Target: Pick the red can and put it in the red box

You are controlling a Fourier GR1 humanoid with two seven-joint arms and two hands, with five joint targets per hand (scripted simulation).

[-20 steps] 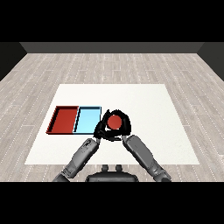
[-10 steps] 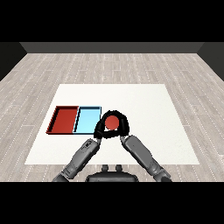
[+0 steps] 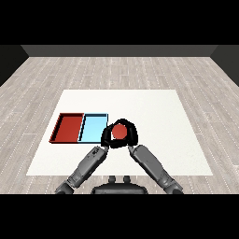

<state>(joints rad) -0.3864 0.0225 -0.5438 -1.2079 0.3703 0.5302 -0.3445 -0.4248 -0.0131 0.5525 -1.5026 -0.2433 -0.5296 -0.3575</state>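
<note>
Head view: the right hand [image 3: 130,136] has its fingers curled round the red can [image 3: 120,132], so it can carry it. The can is up by the blue tray's [image 3: 93,129] right edge. The red tray [image 3: 69,127] sits past it, near the table's [image 3: 154,107] left edge. The left hand's [image 3: 107,138] fingers are curled round the can too.
</note>
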